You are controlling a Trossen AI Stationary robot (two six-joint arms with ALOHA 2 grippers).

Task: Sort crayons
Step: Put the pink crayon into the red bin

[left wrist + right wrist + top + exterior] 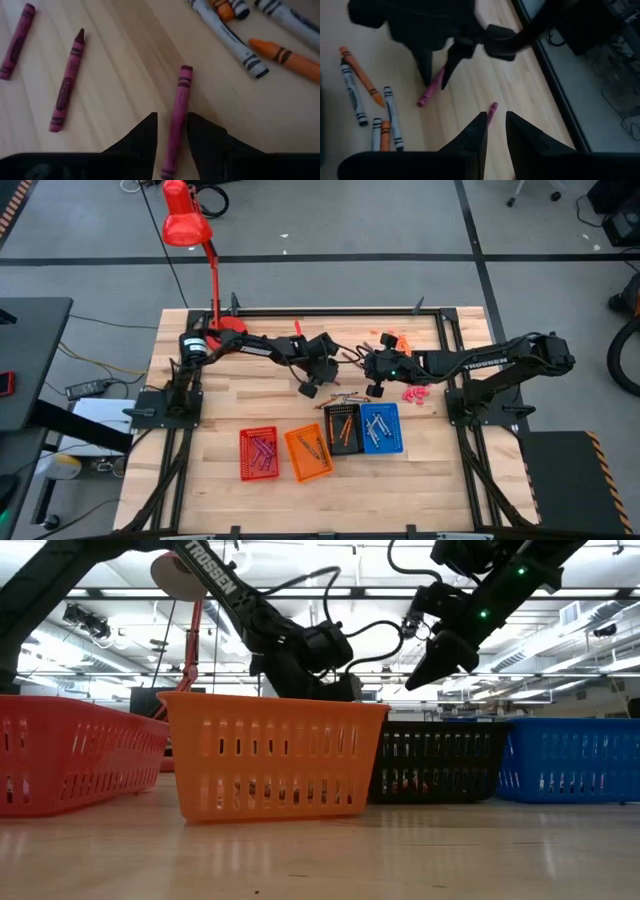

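Observation:
Loose crayons lie on the wooden table (pixel 220 410) behind four small baskets. My left gripper (pixel 308 388) is low over the table and open. Its fingers stand on either side of a magenta crayon (pixel 177 115) that lies along them, with wood showing between the crayon and one finger. The right wrist view also shows this crayon (pixel 430 92) under the left gripper (pixel 435 82). Two more magenta crayons (pixel 67 87) lie beside it. White and orange crayons (pixel 280 55) lie farther off. My right gripper (pixel 377 389) hangs above the table, open by a narrow gap and empty, over another magenta crayon (pixel 492 110).
A red basket (pixel 258 452), an orange basket (pixel 307 452), a black basket (pixel 343 428) and a blue basket (pixel 380 427) stand in a row toward the near edge, each holding crayons. Pink pieces (pixel 415 393) and orange pieces (pixel 390 340) lie to the right. A red lamp (pixel 190 225) stands at the far left.

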